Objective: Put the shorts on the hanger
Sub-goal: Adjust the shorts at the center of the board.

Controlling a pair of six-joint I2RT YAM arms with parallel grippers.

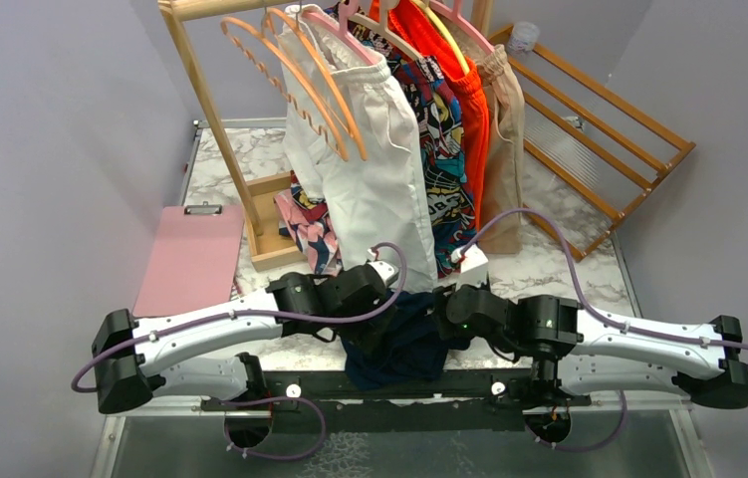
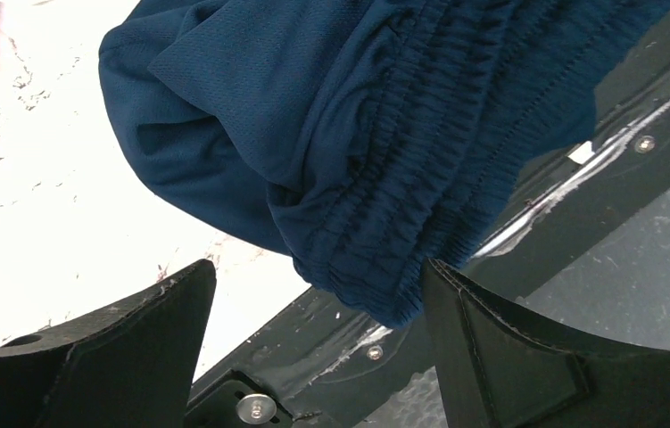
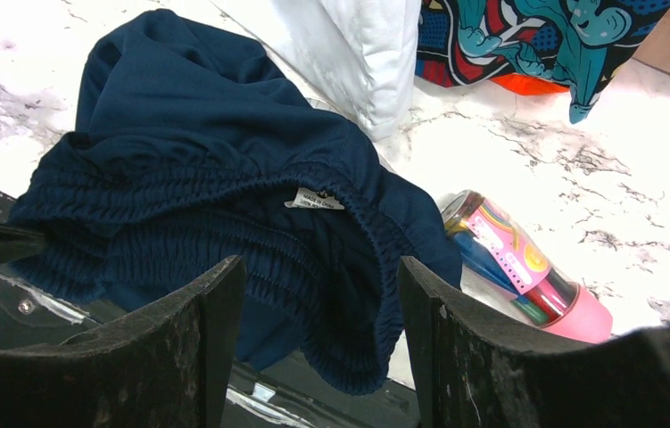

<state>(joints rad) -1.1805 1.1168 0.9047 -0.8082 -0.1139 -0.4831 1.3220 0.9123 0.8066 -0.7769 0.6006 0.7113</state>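
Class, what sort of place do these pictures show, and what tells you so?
Likely a robot lab bench staged as a laundry corner: marble-patterned table, wooden clothes rack hung with white shorts, two robot arms bolted at the near edge.

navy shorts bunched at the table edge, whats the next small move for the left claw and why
Probably close the left claw on the elastic waistband. The navy shorts lie heaped and unheld at the near edge of the table, and the waistband's folded end sits between this claw's open fingers, so a pinch there should likely catch it.
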